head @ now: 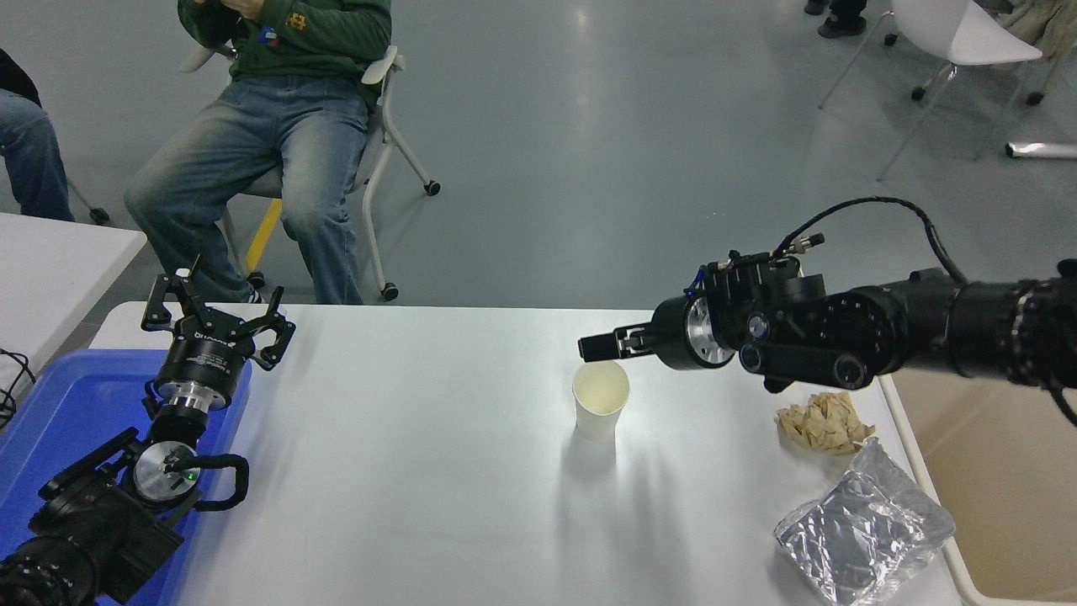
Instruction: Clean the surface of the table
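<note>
While the left end effector [217, 324] sits parked open, the right end effector [596, 348], its opening unclear, hovers above the paper cup [600, 398] on the surface [404, 471].

White worktop [404, 471], matte, rounded far corners. On it: one white paper cup [600, 409], upright, right of centre, open mouth up. Crumpled brown paper wad [823, 423] near the right edge. Silver foil pouch [862, 526] just in front of the wad, at the near right corner, lying flat and wrinkled. Blue tray [50, 421] at the left end; whether it overlaps the worktop edge cannot be told.
</note>
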Robot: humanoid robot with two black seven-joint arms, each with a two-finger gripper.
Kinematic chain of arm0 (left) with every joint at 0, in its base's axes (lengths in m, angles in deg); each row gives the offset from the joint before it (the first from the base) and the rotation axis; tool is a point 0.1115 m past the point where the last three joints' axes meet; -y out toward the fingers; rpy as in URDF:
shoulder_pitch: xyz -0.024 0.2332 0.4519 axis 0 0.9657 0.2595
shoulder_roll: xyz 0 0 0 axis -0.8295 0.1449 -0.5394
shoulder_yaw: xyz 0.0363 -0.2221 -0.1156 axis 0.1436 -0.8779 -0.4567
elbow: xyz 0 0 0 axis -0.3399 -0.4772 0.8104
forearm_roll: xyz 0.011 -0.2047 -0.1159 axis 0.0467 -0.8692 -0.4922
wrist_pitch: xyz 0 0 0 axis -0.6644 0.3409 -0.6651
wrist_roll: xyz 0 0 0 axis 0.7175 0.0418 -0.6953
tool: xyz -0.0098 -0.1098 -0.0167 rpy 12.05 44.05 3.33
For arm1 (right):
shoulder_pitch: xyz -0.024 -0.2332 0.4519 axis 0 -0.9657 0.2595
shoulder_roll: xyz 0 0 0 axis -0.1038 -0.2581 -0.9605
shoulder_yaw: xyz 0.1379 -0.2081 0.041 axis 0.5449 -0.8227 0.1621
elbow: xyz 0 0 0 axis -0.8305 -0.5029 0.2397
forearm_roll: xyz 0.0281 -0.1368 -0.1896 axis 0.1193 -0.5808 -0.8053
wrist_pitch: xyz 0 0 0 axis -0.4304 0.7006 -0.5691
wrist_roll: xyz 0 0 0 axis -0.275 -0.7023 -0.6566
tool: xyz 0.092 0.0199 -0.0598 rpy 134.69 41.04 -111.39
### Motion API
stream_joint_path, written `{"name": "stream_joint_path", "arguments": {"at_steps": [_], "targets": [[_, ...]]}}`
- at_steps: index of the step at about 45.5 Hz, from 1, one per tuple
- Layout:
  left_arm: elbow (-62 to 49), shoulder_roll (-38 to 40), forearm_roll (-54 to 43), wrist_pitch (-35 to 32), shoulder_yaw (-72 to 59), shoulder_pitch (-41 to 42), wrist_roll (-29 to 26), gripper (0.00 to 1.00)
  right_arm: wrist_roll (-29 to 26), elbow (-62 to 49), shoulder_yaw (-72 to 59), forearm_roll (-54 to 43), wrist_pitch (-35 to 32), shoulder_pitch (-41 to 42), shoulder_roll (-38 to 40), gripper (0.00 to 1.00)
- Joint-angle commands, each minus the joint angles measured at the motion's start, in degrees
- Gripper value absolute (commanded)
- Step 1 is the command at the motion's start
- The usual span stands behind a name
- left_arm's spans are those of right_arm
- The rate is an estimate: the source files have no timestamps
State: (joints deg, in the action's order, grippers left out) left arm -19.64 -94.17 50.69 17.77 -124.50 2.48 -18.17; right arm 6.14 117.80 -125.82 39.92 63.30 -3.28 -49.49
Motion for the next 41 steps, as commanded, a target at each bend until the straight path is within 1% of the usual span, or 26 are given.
{"name": "stream_joint_path", "arguments": {"at_steps": [1, 9, 15, 20, 23, 26, 28, 31, 34, 37, 38, 39, 41], "targets": [[0.0, 0.0, 0.0, 0.0, 0.0, 0.0, 0.0, 1.00, -4.0, -6.4, -1.0, 0.0, -0.1, -5.2, -4.0, 1.00], [0.0, 0.0, 0.0, 0.0, 0.0, 0.0, 0.0, 1.00, -4.0, -7.5, -0.5, 0.1, 0.0, -7.7, -4.0, 1.00], [0.0, 0.0, 0.0, 0.0, 0.0, 0.0, 0.0, 1.00, -4.0, -7.6, -0.3, 0.1, 0.0, -7.9, -4.1, 1.00], [0.0, 0.0, 0.0, 0.0, 0.0, 0.0, 0.0, 1.00, -4.0, -7.6, -0.3, 0.0, 0.0, -7.8, -4.2, 0.97], [0.0, 0.0, 0.0, 0.0, 0.0, 0.0, 0.0, 1.00, -3.9, -7.6, -0.3, 0.0, 0.0, -7.5, -4.3, 0.88], [0.0, 0.0, 0.0, 0.0, 0.0, 0.0, 0.0, 1.00, -3.8, -7.5, -0.4, 0.1, -0.5, -7.3, -4.3, 0.69], [0.0, 0.0, 0.0, 0.0, 0.0, 0.0, 0.0, 1.00, -3.8, -7.4, -0.5, -0.1, -0.6, -7.2, -4.3, 0.60], [0.0, 0.0, 0.0, 0.0, 0.0, 0.0, 0.0, 1.00, -3.8, -7.5, -0.8, -0.6, -0.6, -7.2, -4.4, 0.41], [0.0, 0.0, 0.0, 0.0, 0.0, 0.0, 0.0, 1.00, -3.8, -7.5, -0.8, -0.7, -0.1, -7.2, -4.7, 0.28], [0.0, 0.0, 0.0, 0.0, 0.0, 0.0, 0.0, 1.00, -3.9, -7.5, -0.7, -0.4, -0.1, -7.0, -5.1, 0.08], [0.0, 0.0, 0.0, 0.0, 0.0, 0.0, 0.0, 1.00, -3.9, -7.5, -0.6, -0.1, 0.0, -7.0, -5.1, 0.03], [0.0, 0.0, 0.0, 0.0, 0.0, 0.0, 0.0, 1.00, -3.9, -7.6, -0.6, 0.1, -0.1, -6.9, -5.1, 0.00], [0.0, 0.0, 0.0, 0.0, 0.0, 0.0, 0.0, 1.00, -3.8, -7.5, -0.6, 0.1, -0.1, -6.7, -5.1, 0.00]]}}
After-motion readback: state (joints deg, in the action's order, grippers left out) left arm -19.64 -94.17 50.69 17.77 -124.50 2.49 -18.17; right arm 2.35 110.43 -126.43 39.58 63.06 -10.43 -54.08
